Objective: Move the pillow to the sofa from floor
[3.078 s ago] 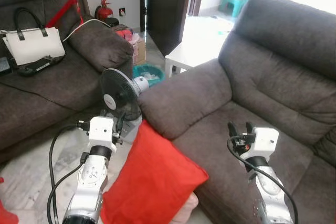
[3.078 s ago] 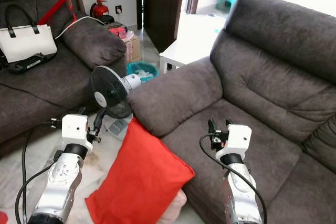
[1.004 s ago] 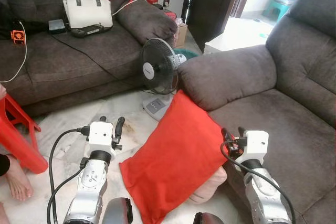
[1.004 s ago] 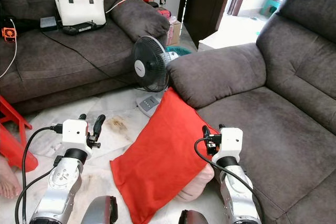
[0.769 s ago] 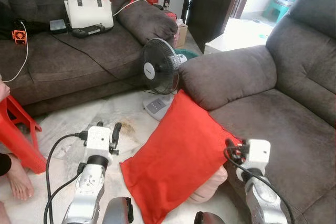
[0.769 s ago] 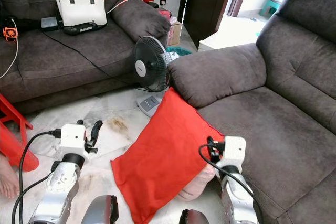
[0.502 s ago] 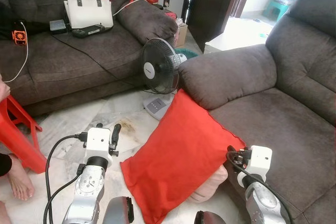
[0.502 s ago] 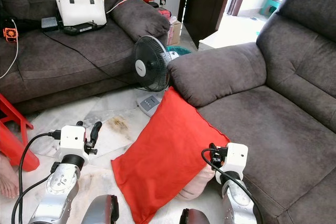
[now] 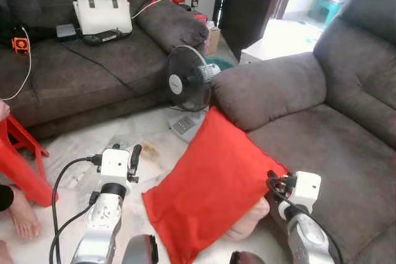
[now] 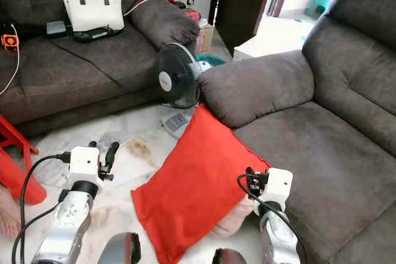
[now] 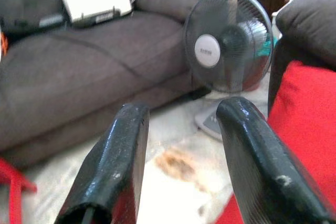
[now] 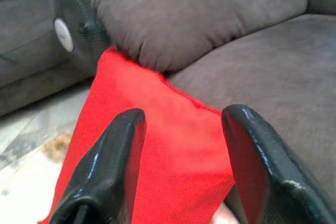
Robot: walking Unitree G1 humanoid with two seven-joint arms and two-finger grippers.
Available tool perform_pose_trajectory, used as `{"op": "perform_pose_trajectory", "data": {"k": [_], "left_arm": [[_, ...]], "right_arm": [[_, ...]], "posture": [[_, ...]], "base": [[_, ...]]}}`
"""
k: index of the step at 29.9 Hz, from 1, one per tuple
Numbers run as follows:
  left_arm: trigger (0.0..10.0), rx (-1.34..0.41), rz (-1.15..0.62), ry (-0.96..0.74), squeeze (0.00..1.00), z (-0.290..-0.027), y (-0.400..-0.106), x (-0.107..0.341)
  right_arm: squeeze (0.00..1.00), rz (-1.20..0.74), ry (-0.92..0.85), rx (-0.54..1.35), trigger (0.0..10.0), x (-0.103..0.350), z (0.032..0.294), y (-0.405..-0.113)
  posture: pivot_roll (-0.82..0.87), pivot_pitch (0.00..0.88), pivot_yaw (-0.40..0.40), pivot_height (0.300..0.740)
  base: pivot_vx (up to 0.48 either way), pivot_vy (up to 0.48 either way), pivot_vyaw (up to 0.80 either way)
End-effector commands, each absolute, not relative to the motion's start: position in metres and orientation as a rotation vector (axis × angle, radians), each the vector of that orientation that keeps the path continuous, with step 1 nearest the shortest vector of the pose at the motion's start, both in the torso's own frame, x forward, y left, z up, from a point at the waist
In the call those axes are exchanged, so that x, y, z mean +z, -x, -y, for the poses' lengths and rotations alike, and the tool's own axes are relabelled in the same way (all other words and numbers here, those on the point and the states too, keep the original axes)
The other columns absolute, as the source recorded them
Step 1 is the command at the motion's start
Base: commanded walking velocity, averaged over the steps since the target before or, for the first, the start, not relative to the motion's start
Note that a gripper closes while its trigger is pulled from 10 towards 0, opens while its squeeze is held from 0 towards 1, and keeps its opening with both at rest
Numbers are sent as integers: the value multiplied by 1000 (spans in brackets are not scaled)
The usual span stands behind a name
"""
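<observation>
While it leans against the front of the grey sofa (image 9: 322, 122), the red pillow (image 9: 207, 187) stands tilted on the pale tiled floor (image 9: 80, 153), its upper corner resting against the sofa's armrest (image 9: 269, 88) and its lower corner near the robot's feet. It is a plain, bright red square of cloth with a stitched edge, and a pinkish cushion (image 9: 247, 224) peeks out beneath its right side. Behind it stands a black fan (image 9: 185, 81) with a white hub; the small print on the hub is too blurred to read. The left gripper (image 9: 125, 151) hovers over the floor left of the pillow, fingers spread and empty. The right gripper (image 10: 249, 174) sits just beside the pillow's right corner, fingers likewise spread apart.
</observation>
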State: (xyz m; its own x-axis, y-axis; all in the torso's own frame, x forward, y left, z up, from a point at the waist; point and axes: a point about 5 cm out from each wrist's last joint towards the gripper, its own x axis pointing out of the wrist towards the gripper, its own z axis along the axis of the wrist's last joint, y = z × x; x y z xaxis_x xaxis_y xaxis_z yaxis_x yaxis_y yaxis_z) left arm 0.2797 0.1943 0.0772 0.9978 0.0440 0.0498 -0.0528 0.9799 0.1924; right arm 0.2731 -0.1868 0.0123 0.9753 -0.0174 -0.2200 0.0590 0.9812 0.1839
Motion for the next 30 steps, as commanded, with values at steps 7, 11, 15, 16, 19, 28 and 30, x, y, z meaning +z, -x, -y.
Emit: {"op": "perform_pose_trajectory", "data": {"k": [7,11,15,16,19,28,30], "left_arm": [[10000,16,56,-178,0,-181,-282,78],[10000,16,53,-177,0,-181,-281,77],[10000,14,51,-177,0,-181,-281,77],[10000,14,51,-176,0,-181,-281,77],[10000,12,50,-176,0,-181,-281,77],[10000,-21,41,-170,0,-176,-280,75],[10000,-19,40,-169,0,-177,-280,75]], "right_arm": [[0,-218,-170,-72,10000,12,198,-270],[0,-217,-167,-68,10000,12,198,-270],[0,-216,-166,-67,10000,13,197,-270],[0,-216,-166,-68,10000,13,197,-270],[0,-217,-164,-69,10000,12,198,-270],[0,-228,-155,-70,10000,11,200,-271],[0,-232,-156,-68,10000,11,199,-272]], "posture": [[92,6,-104,606],[93,6,-104,606],[94,5,-105,606],[94,5,-105,606],[94,5,-105,606],[97,3,-106,606],[98,4,-107,606]], "base": [[268,0,-114],[268,0,0],[268,0,0],[270,0,0],[266,0,0],[87,0,0],[0,0,0]]}}
